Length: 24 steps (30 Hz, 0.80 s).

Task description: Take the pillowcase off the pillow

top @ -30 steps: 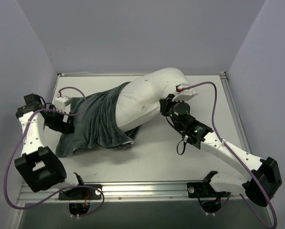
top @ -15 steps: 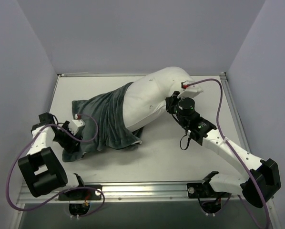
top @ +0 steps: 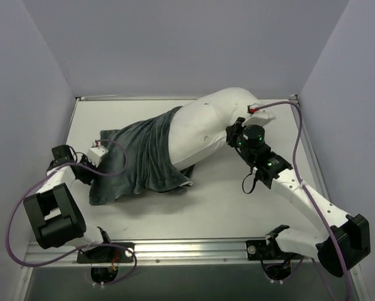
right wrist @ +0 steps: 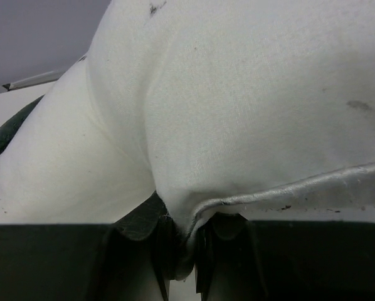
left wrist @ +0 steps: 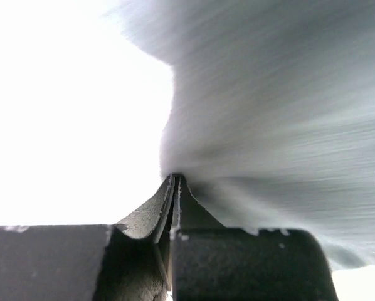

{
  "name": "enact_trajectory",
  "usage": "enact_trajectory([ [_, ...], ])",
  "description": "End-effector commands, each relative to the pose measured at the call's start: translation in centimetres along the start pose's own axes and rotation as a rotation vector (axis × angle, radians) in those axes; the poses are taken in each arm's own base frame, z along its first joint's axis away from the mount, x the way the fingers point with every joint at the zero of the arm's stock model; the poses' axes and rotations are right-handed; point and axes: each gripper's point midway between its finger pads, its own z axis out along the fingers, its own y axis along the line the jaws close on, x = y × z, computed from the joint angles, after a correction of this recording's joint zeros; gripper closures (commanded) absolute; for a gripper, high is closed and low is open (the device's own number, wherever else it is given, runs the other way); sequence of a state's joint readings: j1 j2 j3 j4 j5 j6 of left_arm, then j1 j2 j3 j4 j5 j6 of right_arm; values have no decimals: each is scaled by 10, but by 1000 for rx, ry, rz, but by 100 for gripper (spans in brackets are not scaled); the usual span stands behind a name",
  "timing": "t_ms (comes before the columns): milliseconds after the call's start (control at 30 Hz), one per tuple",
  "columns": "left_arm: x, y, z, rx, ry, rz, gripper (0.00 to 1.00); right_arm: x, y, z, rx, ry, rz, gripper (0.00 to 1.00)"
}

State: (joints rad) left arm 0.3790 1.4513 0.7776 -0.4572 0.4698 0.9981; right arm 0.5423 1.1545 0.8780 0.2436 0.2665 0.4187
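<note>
Overhead view with both wrist views; near edge of the pale grey tabletop (top: 237, 207) at the bottom.

Nearest, at the left, the left tool (top: 93, 174) lies low on the tabletop at the near-left end of the dark grey fuzzy fabric pillowcase (top: 137, 160). In its wrist view the tool's jaws are pressed together, and blurred grey cloth spreads away from their tips. The tool appears to nip the hem there, though the blur leaves the bite itself uncertain.

The pillowcase lies rumpled and flattened, with only its plain grey face showing. Its near-left part is slack on the tabletop, and its far-right part wraps the near-left end of the plump white smooth-fabric pillow (top: 203, 128).

The pillow's long axis runs diagonally from near-left to far-right. Its bare far-right portion bulges upward towards the back of the tabletop.

Farther back, at the right, the right tool (top: 230, 133) is clenched on the pillow's right-hand edge. In its wrist view a fold of white cloth and seam is pinched between the fingers (right wrist: 203, 257).

The pillowcase thus lies between the tools, the left arm being nearer to it. Judged from this layout, the cover would slide off by a pull along the axis towards the near-left, against the right tool's hold. About half of the pillow is not yet freed.
</note>
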Motion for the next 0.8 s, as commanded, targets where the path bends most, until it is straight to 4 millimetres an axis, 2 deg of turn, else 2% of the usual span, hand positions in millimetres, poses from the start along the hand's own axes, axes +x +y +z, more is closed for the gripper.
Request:
enact_trajectory([
  [0,-8,66,-20,-262,-93,-147,98,-96,-17,-29,36,-235,77,100],
  [33,8,89,-33,-343,-65,-203,98,-117,-35,-35,79,-284,95,100],
  [67,9,110,-43,-392,-63,-229,98,-129,-45,-43,102,-312,104,100],
  [100,23,120,-41,-403,-31,-263,98,-148,-54,-61,112,-368,119,100],
  [133,31,130,-46,-428,-14,-280,98,-170,-73,-73,157,-425,126,100],
  [167,47,143,-56,-471,12,-308,98,-179,-83,-83,184,-445,129,100],
  [200,55,153,-59,-492,25,-314,98,-193,-90,-99,200,-488,133,100],
  [233,61,158,-63,-505,38,-320,98,-208,-102,-112,234,-529,131,100],
  [267,67,158,-66,-495,37,-319,98,-214,-102,-119,220,-546,129,100],
  [333,61,132,-65,-370,16,-310,98,-216,-92,-116,158,-531,128,100],
  [367,52,115,-65,-284,2,-220,98,-211,-77,-108,78,-492,147,100],
  [400,22,76,-64,-134,-68,-185,98,-201,-72,-93,52,-445,160,100],
  [467,-10,44,-62,-61,-77,-147,96,-189,-67,-79,52,-422,174,100],
  [500,-45,25,-59,-54,-77,-53,83,-171,-55,-72,43,-388,164,100],
  [567,-80,-3,-59,-21,-123,-29,2,-163,-54,-70,85,-392,152,100],
  [600,-116,-31,-63,20,-196,67,6,-158,-48,-68,70,-381,153,100],
  [700,-163,-74,-79,62,-301,177,6,-155,-47,-62,69,-368,156,100],
  [733,-183,-109,-78,123,-326,272,6,-152,-50,-60,81,-358,152,100],
  [767,-189,-124,-79,143,-339,303,6,-150,-52,-57,94,-352,147,100],
])
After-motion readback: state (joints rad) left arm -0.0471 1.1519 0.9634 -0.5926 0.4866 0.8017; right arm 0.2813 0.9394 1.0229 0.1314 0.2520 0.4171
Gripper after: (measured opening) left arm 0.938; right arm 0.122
